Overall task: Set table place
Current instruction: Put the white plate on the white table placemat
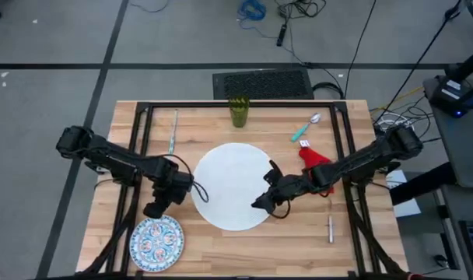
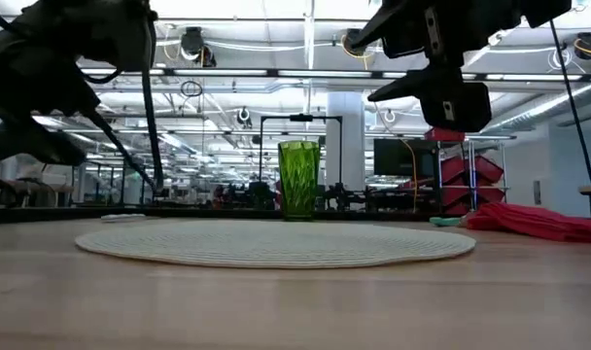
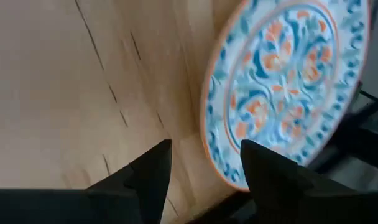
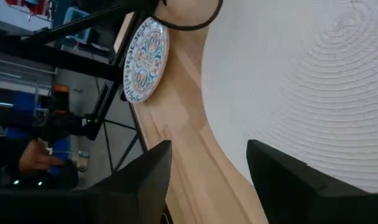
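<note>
A large white round mat-like plate [image 1: 233,187] lies flat at the table's middle. The blue-and-red patterned plate [image 1: 156,243] lies flat near the front left corner. My left gripper [image 1: 155,208] hovers open just above and beyond that plate [image 3: 288,81], touching nothing. My right gripper [image 1: 261,202] hangs open above the white plate's right part [image 4: 313,93]. A green tumbler [image 2: 298,179] stands upright at the far edge. A red napkin [image 1: 314,159] lies right of the white plate, a teal-handled spoon [image 1: 305,128] beyond it.
A long thin utensil [image 1: 173,131] lies at the far left. A small silver piece of cutlery [image 1: 330,229] lies near the front right. The table's black frame rails [image 1: 140,140] run along both sides. Bare wood [image 1: 252,249] shows along the front edge.
</note>
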Action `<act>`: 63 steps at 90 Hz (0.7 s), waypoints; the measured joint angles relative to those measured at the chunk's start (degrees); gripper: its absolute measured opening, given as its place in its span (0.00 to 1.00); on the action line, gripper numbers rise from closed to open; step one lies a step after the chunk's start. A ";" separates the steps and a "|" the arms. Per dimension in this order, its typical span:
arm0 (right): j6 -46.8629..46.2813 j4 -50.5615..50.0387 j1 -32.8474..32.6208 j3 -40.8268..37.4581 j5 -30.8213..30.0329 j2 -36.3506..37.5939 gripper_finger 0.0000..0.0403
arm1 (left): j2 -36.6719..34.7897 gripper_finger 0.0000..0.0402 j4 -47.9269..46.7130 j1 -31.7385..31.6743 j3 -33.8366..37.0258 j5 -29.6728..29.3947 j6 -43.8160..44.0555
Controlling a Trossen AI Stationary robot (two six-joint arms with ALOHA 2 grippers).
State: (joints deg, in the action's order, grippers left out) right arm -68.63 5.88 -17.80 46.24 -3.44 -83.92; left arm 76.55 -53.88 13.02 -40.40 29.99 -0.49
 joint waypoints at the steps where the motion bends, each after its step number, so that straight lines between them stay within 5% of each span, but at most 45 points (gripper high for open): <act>1: 0.00 -0.01 0.00 0.00 0.00 0.00 0.49 | 0.00 0.44 0.32 0.09 0.00 -0.07 0.12; 35: 2.22 -0.05 -0.32 0.00 -1.18 0.00 0.49 | 0.33 0.44 7.05 3.03 0.00 -0.67 1.64; 63: 5.33 -0.08 -1.44 0.00 -1.30 0.00 0.49 | 7.13 0.44 7.35 3.14 0.00 0.05 1.13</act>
State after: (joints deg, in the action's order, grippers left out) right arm -63.30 5.79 -19.25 46.24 -4.75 -83.92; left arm 83.68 -46.53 16.16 -40.40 30.04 0.64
